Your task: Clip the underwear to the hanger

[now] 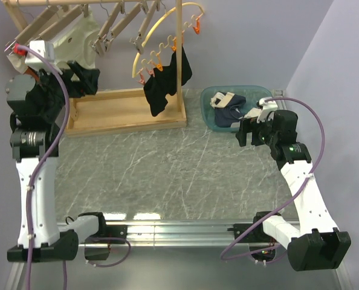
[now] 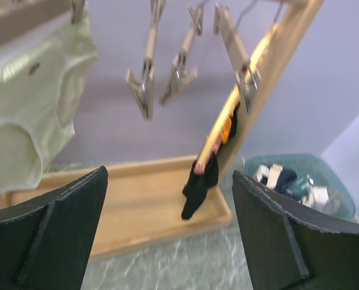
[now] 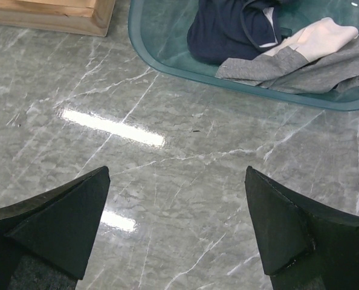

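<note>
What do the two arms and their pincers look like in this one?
The left arm and right arm have white links, black joints and purple cables. The left pincer and right pincer have matte black wedge-shaped fingers.

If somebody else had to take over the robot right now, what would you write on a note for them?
Left gripper: open, empty, raised facing the free hangers on the rack.
Right gripper: open, empty, over the table beside the basin.
Navy underwear: crumpled in the basin next to a grey garment.
Done: nothing for this pair yet; the cream briefs already hang clipped.
Left: pick up the underwear, bring it to a hanger, clip it.
</note>
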You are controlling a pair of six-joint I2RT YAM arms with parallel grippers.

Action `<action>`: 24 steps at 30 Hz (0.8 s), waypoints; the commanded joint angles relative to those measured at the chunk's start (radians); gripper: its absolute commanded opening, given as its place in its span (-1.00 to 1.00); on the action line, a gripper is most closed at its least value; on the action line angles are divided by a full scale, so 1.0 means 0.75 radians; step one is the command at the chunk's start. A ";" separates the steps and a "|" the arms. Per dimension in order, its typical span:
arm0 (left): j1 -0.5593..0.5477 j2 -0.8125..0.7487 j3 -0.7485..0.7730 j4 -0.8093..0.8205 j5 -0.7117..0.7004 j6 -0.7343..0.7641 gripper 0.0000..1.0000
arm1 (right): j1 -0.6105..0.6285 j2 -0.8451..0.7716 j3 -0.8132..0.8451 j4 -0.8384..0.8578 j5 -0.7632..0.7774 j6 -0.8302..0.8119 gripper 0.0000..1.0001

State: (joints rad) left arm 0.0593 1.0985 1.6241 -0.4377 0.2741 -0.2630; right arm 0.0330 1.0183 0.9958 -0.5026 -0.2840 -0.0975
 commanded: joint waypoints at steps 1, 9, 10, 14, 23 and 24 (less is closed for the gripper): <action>0.005 0.083 0.106 0.172 -0.046 -0.067 0.77 | 0.001 0.002 0.067 -0.001 -0.024 -0.001 1.00; 0.023 0.292 0.299 0.256 -0.032 -0.095 0.64 | 0.001 -0.006 0.036 0.009 -0.028 0.003 1.00; 0.027 0.319 0.307 0.269 -0.032 -0.119 0.61 | -0.001 -0.010 0.026 0.012 -0.036 0.003 1.00; 0.035 0.356 0.313 0.299 -0.022 -0.159 0.55 | -0.001 -0.018 0.008 0.020 -0.030 0.001 1.00; 0.052 0.423 0.293 0.324 0.027 -0.202 0.56 | 0.001 -0.030 -0.011 0.030 -0.026 0.005 1.00; 0.050 0.431 0.289 0.324 0.031 -0.204 0.56 | 0.001 -0.030 -0.011 0.030 -0.026 0.007 1.00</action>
State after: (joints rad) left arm 0.0933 1.4132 1.8183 -0.2440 0.2718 -0.3885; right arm 0.0330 1.0195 0.9932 -0.5030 -0.3008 -0.0971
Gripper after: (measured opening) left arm 0.778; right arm 0.998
